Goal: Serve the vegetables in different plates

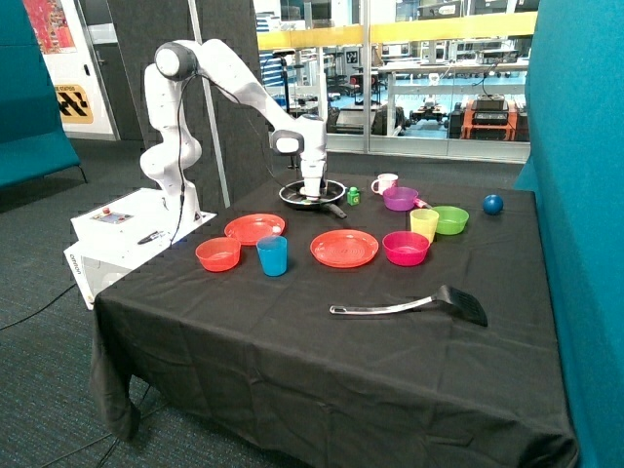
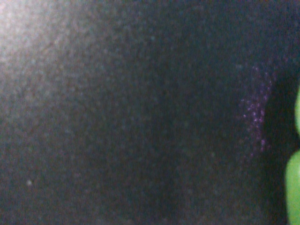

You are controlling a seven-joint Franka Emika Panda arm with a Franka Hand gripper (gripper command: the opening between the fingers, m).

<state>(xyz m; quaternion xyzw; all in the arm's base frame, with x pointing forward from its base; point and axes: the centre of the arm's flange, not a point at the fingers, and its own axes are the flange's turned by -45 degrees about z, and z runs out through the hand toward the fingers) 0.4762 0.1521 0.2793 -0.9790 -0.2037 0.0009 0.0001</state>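
My gripper reaches straight down into a black frying pan at the back of the table. The wrist view is filled with the pan's dark surface, with a piece of the green vegetable at its edge, close beside the gripper. Two flat red-orange plates stand nearer the front: one by the robot's base and one in the middle of the table. The plate by the base has a small pale piece at its right edge; the middle plate is bare.
A red-orange bowl and a blue cup stand near the plates. A pink bowl, yellow cup, green bowl, purple bowl, white mug, green cube and blue ball lie beyond. A spatula lies in front.
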